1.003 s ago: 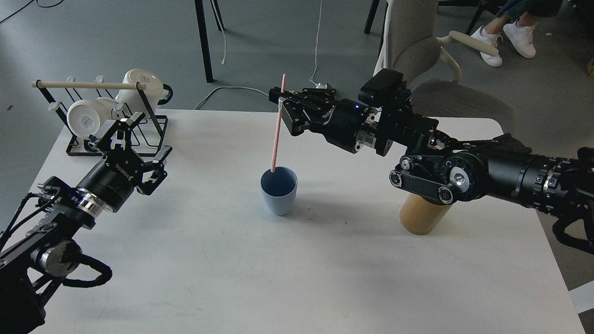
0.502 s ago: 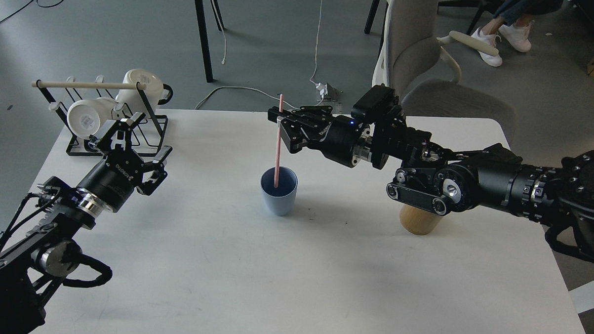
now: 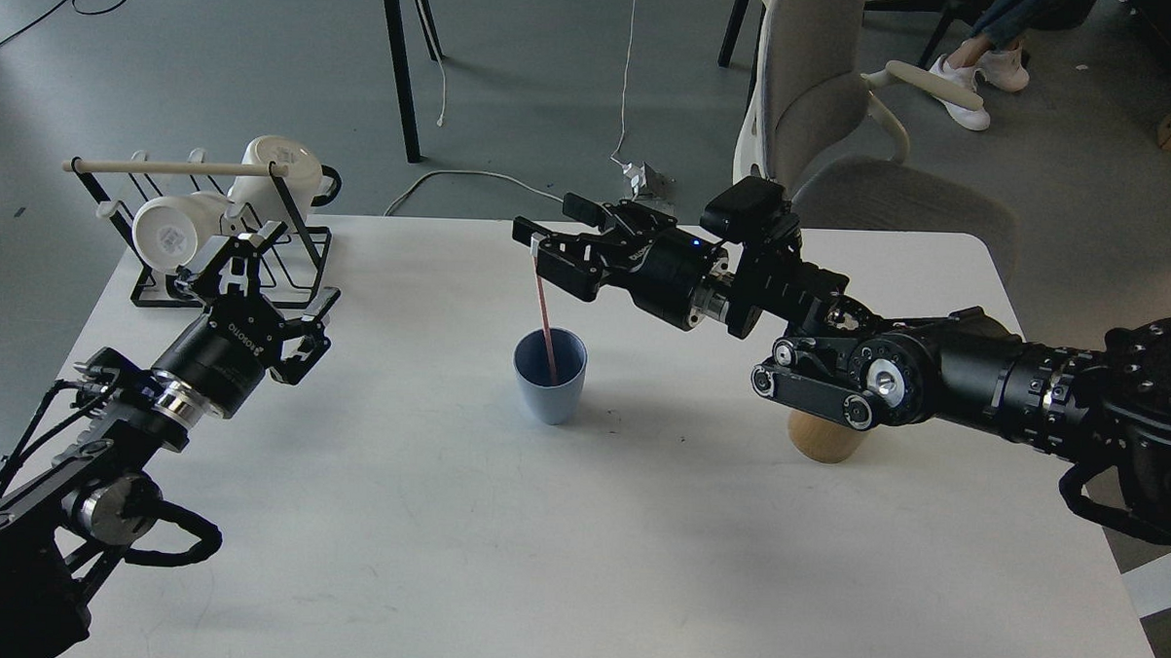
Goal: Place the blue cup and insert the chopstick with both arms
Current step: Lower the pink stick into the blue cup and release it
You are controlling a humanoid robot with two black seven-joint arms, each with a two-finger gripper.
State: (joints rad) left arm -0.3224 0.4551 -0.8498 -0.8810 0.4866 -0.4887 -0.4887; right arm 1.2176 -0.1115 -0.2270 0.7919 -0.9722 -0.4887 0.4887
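The pale-blue cup stands upright near the middle of the white table. One pink chopstick stands in it, leaning left, with its top end just under my right gripper. My right gripper hovers above and slightly left of the cup, its fingers spread apart and no longer pinching the stick. My left gripper is open and empty above the table's left side, in front of the wire rack and well left of the cup.
A black wire rack with a beige rod and two white mugs stands at the back left. A tan bamboo holder stands under my right forearm. A grey chair is behind the table.
My right gripper came down toward the cup with the pink chopstick, the stick sank into the cup, and the fingers spread open. The left arm has not moved.
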